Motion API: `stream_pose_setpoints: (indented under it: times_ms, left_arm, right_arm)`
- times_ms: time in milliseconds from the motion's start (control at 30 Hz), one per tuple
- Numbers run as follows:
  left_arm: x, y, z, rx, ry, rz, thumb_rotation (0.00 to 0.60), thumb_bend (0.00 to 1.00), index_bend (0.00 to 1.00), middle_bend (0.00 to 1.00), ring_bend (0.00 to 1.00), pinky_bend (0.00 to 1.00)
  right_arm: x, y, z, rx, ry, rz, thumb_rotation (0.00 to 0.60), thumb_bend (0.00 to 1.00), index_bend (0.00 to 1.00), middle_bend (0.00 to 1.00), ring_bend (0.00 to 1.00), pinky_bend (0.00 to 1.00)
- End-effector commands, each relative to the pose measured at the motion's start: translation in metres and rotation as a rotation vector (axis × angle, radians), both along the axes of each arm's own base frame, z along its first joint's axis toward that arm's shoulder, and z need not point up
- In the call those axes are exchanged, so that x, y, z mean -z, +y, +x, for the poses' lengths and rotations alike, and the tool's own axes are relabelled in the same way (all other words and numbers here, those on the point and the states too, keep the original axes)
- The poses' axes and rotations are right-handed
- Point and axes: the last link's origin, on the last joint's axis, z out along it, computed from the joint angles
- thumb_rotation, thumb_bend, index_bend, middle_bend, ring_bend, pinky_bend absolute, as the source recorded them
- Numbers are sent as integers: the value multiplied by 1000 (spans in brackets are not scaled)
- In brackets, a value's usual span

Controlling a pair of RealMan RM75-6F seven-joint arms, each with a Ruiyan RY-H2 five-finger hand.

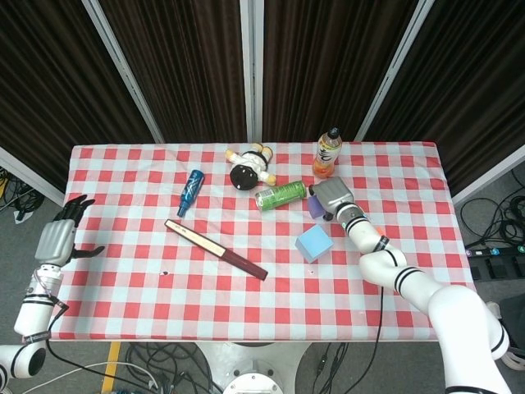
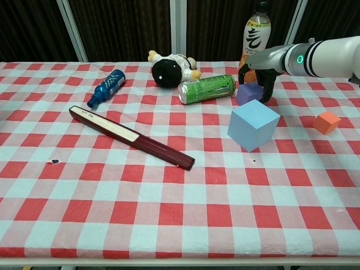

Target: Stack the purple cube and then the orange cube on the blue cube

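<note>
Table (image 2: 185,236) covered with a red-and-white checked cloth. The right hand (image 2: 260,68) hangs over the purple cube (image 2: 248,93), which rests on the cloth directly beneath it. Just nearer the camera than the hand sits the blue cube (image 2: 253,124); the orange cube (image 2: 326,122) lies apart to its right. Behind the hand stands a drink bottle (image 2: 253,40). To its left lie a green can (image 2: 206,88), a plush doll (image 2: 171,67), a small blue bottle (image 2: 108,86) and a long dark-red case (image 2: 130,136).
</note>
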Motion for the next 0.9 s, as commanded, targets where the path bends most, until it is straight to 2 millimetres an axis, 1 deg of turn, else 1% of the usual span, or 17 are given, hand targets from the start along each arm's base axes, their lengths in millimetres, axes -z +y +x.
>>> stream_pose_setpoints:
  times_ms: [33, 233, 367, 467, 533, 700, 900]
  left_arm:
    - [0, 0, 0, 0, -1, -1, 600, 0, 179, 173, 81, 205]
    - [0, 0, -1, 3, -5, -1, 600, 0, 179, 172, 81, 205]
    - [1, -1, -2, 2, -9, -4, 600, 0, 179, 173, 81, 205]
    - [0, 0, -2, 2, -16, -2, 600, 0, 179, 172, 80, 205]
    - [0, 0, -1, 4, -19, -1, 600, 0, 179, 172, 81, 205]
    - [0, 1, 1, 3, -20, -5, 600, 0, 179, 172, 81, 205]
    - [-1, 2, 4, -3, -35, -1, 600, 0, 179, 172, 81, 205]
  right_arm:
    - [1, -1, 1, -2, -5, -9, 600, 110, 364, 1000, 969, 930]
    - [3, -1, 2, -10, -13, -24, 600, 122, 455, 1000, 985, 943]
    - [3, -1, 2, -13, -13, -28, 600, 126, 475, 1000, 988, 948]
    - [-1, -2, 4, -23, -22, -35, 600, 126, 482, 1000, 988, 949]
    - [-8, -2, 7, -40, -24, -46, 600, 126, 483, 1000, 988, 949]
    - [-38, 0, 16, -111, -22, -81, 600, 125, 487, 1000, 988, 949]
    - [-74, 16, 36, -180, -19, -67, 600, 126, 501, 1000, 988, 949]
